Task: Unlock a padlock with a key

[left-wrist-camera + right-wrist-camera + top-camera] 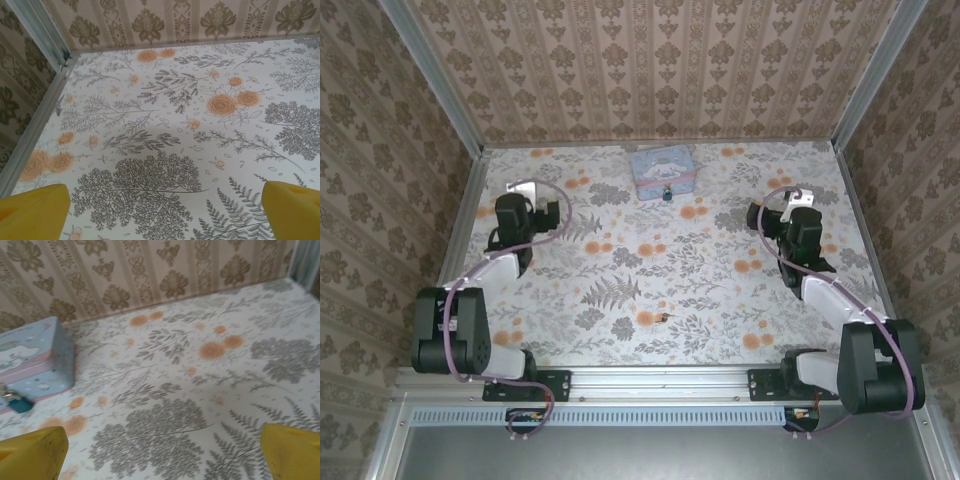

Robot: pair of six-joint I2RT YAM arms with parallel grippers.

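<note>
A tiny dark, teal-touched padlock (667, 193) sits against the front of a pale blue cartoon tin (663, 168) near the far wall. The small brownish key (665, 317) lies well apart on the floral table (620, 255), toward the near edge. The left arm (498, 268) and right arm (810, 245) flank them, the jaws of both spread wide and empty.

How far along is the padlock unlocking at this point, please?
Nothing looks done yet: the key lies untouched on the floor between the arms, and the padlock sits at the front of the tin. Nothing is in hand; the left hand and right hand are both open and empty. Left: grasping the key, inserting it, turning it.
</note>
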